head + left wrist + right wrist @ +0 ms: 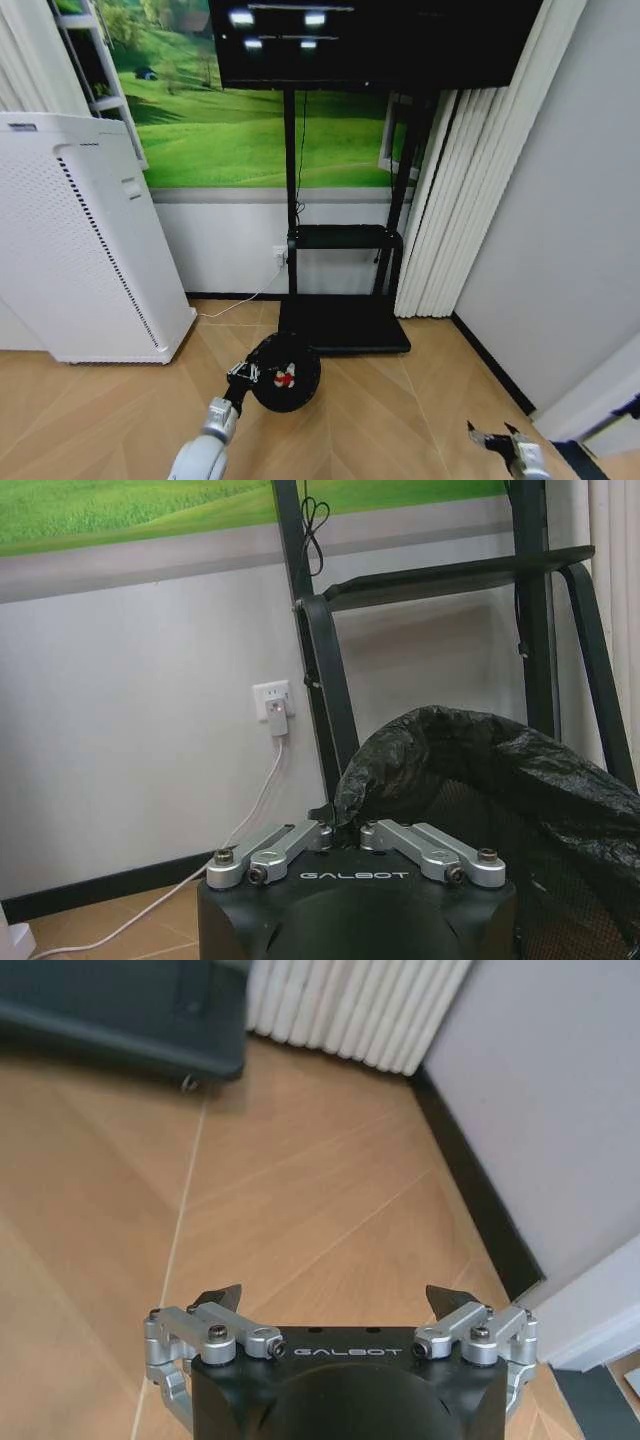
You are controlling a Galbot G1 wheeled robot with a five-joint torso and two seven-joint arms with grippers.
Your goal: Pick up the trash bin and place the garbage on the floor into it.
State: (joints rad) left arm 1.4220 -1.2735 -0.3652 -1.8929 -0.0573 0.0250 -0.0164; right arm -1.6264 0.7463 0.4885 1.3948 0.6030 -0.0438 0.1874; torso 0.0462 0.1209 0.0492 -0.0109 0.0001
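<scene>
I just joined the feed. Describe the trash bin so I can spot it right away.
Start at the TV stand against the back wall, right of the tall white perforated appliance. On the wooden floor just before the stand's black base is the trash bin, a small round black tub with a bin liner, its rim pinched by the left gripper. A red-and-white piece lies inside it.
</scene>
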